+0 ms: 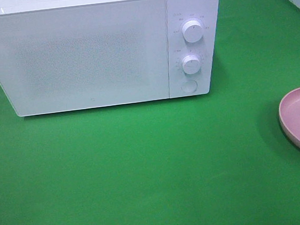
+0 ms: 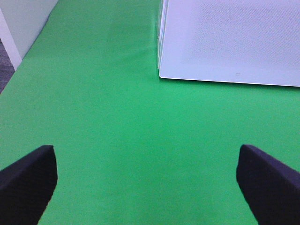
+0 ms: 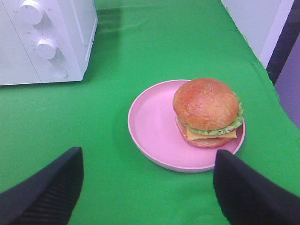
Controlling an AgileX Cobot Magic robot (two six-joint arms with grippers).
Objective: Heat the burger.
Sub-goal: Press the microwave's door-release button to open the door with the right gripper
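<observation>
Burger (image 3: 207,112): whole, glossy bun on top, with lettuce and cheese showing at the edge. It sits on a pink plate (image 3: 150,122), off-centre, leaving part of the plate bare. The plate lies on the green cloth (image 1: 145,172) at the right edge of the table, nearer than the microwave and well apart from it.

Right gripper (image 3: 150,187): jaws spread wide and holding nothing. It hangs near the plate on its near side and touches neither plate nor burger.

Left gripper (image 2: 147,187): also released and empty, over bare cloth, near the microwave's left front corner.

Microwave (image 1: 79,55): at the far left of the table, door shut. The control panel on its right has an upper knob (image 1: 192,31), a lower knob (image 1: 191,64) and a round button (image 1: 188,86) below them.

Step, as I judge it: the very start, with nothing yet lifted or opened. The door has to come open before the burger can go in. The round button looks like the release, and the next move would be a light, square press on it.

Hard to tell:
- The high view cuts the plate at its right edge, so the burger is out of that frame.
- Neither arm shows in the high view.
- The panel lettering is too faint to read.
- The door is frosted, so the inside is hidden.
</observation>
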